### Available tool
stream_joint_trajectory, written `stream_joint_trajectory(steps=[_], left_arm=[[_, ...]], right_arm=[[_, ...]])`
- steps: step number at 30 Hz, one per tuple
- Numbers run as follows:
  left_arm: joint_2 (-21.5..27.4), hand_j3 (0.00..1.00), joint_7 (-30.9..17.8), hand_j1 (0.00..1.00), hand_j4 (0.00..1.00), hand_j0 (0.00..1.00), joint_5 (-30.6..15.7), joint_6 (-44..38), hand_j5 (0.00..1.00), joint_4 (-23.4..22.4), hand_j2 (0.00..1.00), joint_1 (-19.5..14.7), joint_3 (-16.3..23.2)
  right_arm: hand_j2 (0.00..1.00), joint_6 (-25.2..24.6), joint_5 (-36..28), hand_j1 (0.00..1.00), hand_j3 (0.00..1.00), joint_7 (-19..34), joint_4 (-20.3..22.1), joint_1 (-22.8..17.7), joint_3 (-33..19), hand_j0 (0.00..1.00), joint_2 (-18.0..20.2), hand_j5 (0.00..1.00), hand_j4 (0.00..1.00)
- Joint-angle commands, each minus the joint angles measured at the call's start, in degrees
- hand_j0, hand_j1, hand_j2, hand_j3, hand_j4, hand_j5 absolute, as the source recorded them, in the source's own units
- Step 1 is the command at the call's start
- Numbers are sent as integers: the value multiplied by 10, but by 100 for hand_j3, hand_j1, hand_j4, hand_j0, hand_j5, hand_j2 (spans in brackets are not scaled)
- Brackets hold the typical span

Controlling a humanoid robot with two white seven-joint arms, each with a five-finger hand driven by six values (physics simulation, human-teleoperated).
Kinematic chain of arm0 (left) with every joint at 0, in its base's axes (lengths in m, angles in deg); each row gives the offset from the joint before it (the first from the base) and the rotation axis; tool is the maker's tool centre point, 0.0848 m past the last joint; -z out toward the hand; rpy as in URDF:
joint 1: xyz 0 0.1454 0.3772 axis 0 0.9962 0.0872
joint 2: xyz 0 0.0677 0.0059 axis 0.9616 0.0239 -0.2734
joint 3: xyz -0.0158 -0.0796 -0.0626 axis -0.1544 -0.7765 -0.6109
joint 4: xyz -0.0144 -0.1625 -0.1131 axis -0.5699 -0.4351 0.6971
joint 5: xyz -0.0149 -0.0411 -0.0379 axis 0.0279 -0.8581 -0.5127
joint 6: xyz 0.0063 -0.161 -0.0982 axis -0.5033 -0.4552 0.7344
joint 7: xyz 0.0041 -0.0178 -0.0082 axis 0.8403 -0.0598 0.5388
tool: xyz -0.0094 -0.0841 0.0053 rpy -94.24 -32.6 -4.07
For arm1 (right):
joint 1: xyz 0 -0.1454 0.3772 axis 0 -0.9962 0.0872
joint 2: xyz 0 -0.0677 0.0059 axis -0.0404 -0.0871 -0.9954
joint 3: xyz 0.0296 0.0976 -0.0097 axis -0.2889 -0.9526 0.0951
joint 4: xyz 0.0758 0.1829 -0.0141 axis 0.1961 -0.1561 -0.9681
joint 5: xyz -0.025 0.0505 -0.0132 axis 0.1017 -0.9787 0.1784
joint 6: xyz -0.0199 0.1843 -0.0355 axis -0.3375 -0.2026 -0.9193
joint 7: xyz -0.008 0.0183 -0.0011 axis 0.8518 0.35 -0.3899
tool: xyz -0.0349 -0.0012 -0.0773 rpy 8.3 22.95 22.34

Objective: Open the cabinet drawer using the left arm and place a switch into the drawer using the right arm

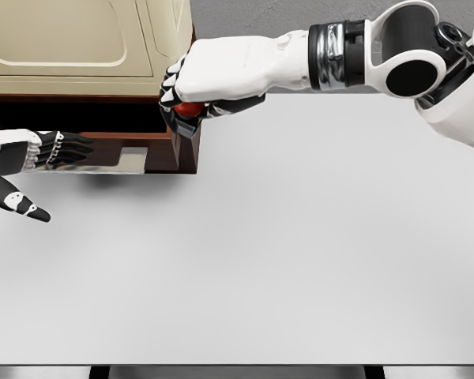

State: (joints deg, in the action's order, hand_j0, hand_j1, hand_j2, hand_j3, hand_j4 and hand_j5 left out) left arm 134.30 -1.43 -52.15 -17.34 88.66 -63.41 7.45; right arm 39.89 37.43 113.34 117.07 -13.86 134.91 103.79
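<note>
We see the right hand (196, 88) curled round a red switch (189, 110), poised over the open drawer (154, 150) of the cabinet (79, 39), likely for a drop. Left hand (39, 162) hangs spread and empty beside the drawer front, leaving the opening free.

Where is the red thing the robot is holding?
In the head view, the red switch sits upper left of centre, gripped in the right hand, right over the front right corner of the open drawer below the cream cabinet.
</note>
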Motion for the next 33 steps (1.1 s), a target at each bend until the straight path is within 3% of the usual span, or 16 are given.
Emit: stream_joint_trajectory(steps=[1,9,16,22,33], left_arm=[[0,100,0,100,100,100,46,-8,100,-4,100,0,18],[0,100,0,100,100,100,21,-12,100,-4,100,12,17],[1,100,0,100,100,100,9,-13,100,-4,100,28,18],[12,100,0,100,100,100,-7,-16,100,-5,100,29,19],[13,100,0,100,100,100,-15,-16,100,-5,100,30,17]], right_arm=[[49,-9,-2,49,49,0,-1,0,-1,49,-2,49,49],[49,-35,-2,49,49,0,-19,5,1,49,-29,49,49],[48,-36,-2,48,48,0,-60,10,11,48,-68,48,48],[48,-41,-1,48,48,0,-63,17,17,48,-72,48,48],[47,-38,3,47,47,0,-136,26,39,47,-123,47,47]])
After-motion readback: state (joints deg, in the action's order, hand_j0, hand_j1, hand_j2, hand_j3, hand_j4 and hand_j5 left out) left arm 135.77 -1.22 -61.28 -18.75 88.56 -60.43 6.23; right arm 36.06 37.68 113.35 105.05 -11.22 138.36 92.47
